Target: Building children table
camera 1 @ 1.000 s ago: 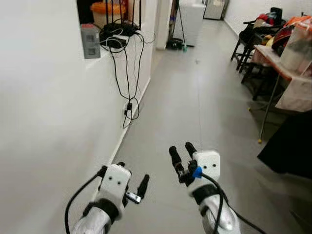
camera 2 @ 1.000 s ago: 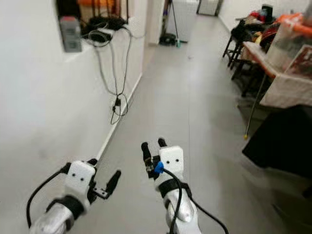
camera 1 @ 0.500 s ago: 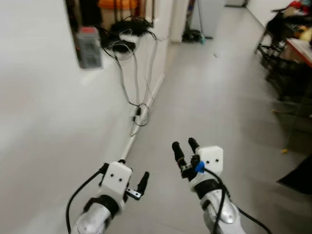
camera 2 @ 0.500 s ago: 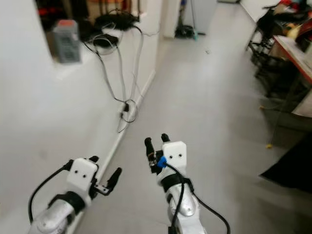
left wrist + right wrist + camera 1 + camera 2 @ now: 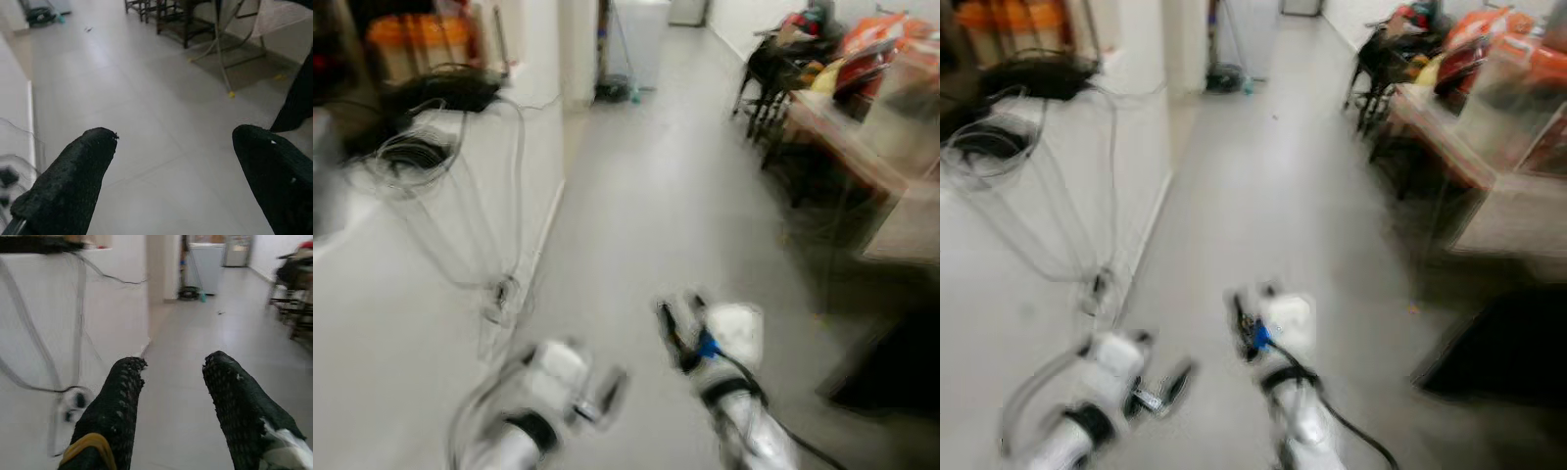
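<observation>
Both arms are held low in front of me over a grey tiled corridor floor [image 5: 656,196]. My left gripper [image 5: 587,380] is open, its two black fingers [image 5: 73,171] spread wide with only floor between them. My right gripper [image 5: 680,308] points forward and is open too; its fingertips [image 5: 129,367] stand apart and hold nothing. The head views are blurred by motion. No table parts can be made out.
A white wall runs along my left, with a ledge of tangled cables [image 5: 421,147] and a plug [image 5: 504,294] near the baseboard. On the right stand a cloth-covered folding table [image 5: 862,157], dark chairs [image 5: 773,69] and a black shape [image 5: 901,372]. A white appliance [image 5: 641,29] stands far ahead.
The whole view has swung and blurred, so the camera moved; the right-hand table has come back into view. Both arms keep the same pose, grippers still open.
</observation>
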Tool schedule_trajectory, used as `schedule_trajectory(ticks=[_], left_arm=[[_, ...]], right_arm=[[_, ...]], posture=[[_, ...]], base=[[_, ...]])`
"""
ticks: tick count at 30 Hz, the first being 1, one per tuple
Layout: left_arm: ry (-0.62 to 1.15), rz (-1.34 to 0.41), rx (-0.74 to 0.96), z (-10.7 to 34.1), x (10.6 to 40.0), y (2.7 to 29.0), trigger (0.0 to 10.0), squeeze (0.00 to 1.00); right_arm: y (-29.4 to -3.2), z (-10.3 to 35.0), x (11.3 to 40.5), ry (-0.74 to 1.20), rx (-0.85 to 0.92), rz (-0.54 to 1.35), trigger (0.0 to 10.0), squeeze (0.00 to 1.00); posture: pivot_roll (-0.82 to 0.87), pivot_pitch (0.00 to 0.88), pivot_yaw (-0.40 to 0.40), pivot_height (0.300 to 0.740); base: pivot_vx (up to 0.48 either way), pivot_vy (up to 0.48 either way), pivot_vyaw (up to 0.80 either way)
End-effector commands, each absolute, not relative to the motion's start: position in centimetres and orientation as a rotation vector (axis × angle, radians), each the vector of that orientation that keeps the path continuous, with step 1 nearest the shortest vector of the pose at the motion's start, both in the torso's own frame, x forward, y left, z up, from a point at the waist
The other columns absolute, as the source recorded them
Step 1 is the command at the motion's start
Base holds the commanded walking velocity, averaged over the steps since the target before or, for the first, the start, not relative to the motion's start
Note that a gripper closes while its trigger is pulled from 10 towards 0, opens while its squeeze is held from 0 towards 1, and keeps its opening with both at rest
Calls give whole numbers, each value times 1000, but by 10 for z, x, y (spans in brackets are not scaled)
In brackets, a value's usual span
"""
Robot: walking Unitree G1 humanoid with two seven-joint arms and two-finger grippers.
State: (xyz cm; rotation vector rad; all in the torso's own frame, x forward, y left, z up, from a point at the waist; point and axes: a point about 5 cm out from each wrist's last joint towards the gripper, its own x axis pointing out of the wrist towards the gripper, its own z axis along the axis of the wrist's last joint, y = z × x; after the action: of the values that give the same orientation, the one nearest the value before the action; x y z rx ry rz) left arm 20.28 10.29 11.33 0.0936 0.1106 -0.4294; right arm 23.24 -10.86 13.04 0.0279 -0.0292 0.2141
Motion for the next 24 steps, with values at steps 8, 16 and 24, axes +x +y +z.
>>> schedule_trajectory(ticks=[8,16,24], left_arm=[[108,-452,76,113,202,97,10000,0],[109,-448,75,113,202,99,10000,0],[112,-446,75,112,203,99,10000,0]], right_arm=[[-114,129,232,-21,27,192,10000,0],[-114,130,234,-27,42,186,10000,0],[-114,131,235,-30,42,189,10000,0]], posture=[[82,18,-87,740],[85,16,-86,740],[86,15,-86,740]], base=[[480,0,-400],[480,0,-800],[480,0,-200]])
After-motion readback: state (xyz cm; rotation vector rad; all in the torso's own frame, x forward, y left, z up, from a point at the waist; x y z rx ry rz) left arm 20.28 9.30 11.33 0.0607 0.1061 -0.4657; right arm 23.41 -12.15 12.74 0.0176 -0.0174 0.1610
